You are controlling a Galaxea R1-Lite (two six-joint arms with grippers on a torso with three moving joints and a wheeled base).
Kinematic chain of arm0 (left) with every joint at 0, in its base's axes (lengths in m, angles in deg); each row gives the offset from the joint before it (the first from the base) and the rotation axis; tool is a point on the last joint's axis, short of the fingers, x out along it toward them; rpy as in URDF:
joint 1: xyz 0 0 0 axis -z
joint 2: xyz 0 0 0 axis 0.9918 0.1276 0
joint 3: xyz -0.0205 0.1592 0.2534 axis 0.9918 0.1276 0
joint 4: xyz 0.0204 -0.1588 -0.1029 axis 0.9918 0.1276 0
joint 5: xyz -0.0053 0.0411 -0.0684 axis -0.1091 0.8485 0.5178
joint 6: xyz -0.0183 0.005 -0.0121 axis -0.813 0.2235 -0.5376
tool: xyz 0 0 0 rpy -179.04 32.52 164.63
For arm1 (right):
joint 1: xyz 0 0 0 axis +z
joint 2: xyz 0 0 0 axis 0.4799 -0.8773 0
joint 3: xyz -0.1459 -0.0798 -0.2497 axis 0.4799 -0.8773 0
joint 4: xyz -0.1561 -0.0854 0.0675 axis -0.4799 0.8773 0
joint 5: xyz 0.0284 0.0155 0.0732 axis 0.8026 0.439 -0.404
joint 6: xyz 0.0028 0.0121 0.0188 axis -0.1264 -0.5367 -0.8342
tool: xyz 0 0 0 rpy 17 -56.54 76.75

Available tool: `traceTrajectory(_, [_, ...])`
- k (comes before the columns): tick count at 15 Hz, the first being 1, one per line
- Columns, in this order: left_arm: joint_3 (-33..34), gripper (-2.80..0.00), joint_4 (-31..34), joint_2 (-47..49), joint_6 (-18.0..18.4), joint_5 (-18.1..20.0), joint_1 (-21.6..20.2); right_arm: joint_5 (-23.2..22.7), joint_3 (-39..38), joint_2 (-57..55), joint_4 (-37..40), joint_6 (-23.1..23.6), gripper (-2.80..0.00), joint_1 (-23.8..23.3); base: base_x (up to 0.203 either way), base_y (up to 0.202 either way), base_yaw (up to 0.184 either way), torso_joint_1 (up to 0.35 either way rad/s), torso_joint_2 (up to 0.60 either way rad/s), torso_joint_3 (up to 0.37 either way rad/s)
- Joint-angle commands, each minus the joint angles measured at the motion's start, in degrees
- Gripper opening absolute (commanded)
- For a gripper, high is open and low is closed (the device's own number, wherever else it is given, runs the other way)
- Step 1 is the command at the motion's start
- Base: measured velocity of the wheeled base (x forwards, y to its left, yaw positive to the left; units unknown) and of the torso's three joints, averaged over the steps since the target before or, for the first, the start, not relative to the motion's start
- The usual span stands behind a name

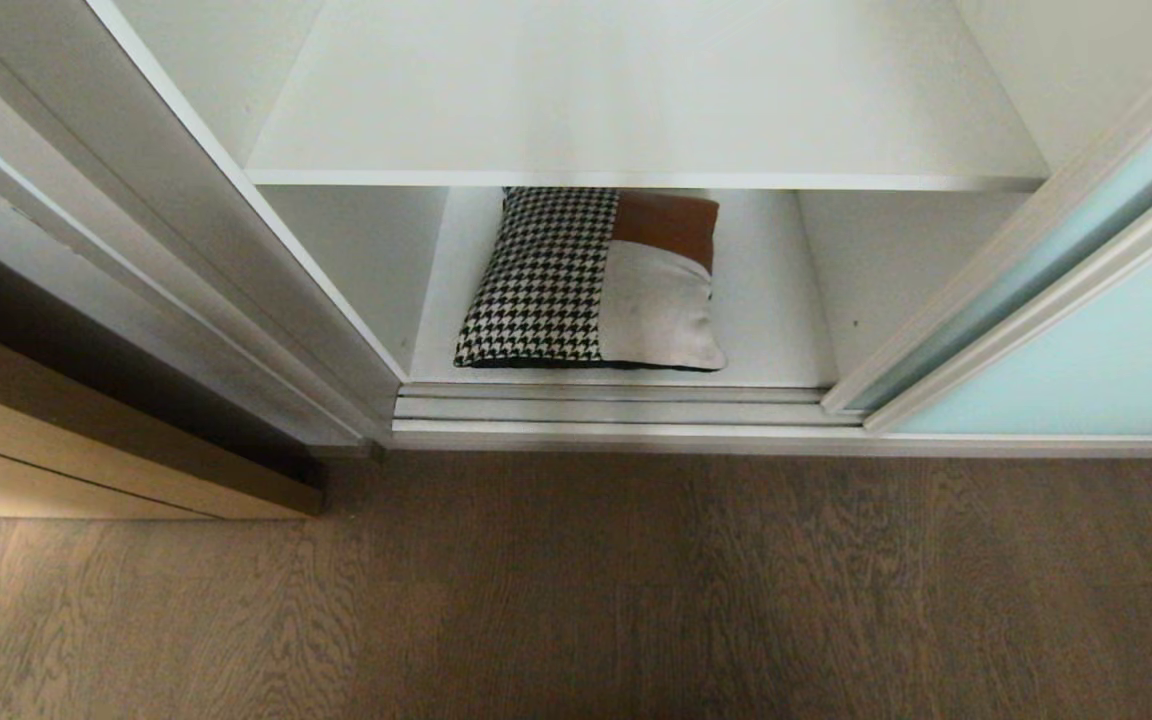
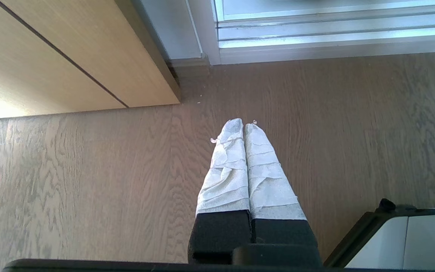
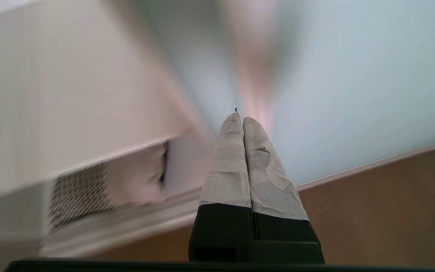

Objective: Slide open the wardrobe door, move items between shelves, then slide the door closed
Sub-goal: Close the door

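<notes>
The cushion (image 1: 591, 280), houndstooth on one half and grey-beige with a brown strip on the other, lies flat on the bottom shelf (image 1: 776, 320) of the white wardrobe. An empty upper shelf (image 1: 636, 100) hangs above it. The sliding wardrobe door (image 1: 1086, 350), pale aqua glass in a light frame, stands slid aside at the right, leaving the compartment open. Neither arm shows in the head view. My right gripper (image 3: 242, 120) is shut and empty, pointing at the aqua door (image 3: 353, 75), with the cushion (image 3: 89, 189) off to one side. My left gripper (image 2: 243, 124) is shut and empty over the wood floor.
The silver floor tracks (image 1: 616, 410) run along the wardrobe's front. A tan wood panel (image 1: 86, 450) stands at the left beside the wardrobe's grey side frame (image 1: 186, 250). Wood floor (image 1: 576, 600) spreads in front. A part of my base (image 2: 410, 238) shows beside the left gripper.
</notes>
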Motion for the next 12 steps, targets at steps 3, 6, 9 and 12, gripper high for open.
traceTrajectory(3, [0.1, -2.80, 0.0, 0.1, 0.0, 0.0, 0.0, -0.4, 3.1, -4.5, -0.6, -0.6, -2.80, -3.8, 0.000, 0.000, 0.000, 0.000, 0.00, 0.000])
traceTrajectory(6, [0.1, -2.80, 0.0, 0.1, 0.0, 0.0, 0.0, -1.5, 3.1, -6.4, -0.6, -0.7, -2.80, -3.8, 0.000, 0.000, 0.000, 0.000, 0.00, 0.000])
traceTrajectory(9, [0.1, -2.80, 0.0, 0.1, 0.0, 0.0, 0.0, -1.6, 3.2, -7.9, -0.8, -0.7, -2.80, -3.9, 0.000, 0.000, 0.000, 0.000, 0.00, 0.000])
traceTrajectory(12, [0.1, -2.80, 0.0, 0.1, 0.0, 0.0, 0.0, -1.5, 3.4, -8.9, -2.3, -0.8, -2.80, -4.6, 0.000, 0.000, 0.000, 0.000, 0.00, 0.000])
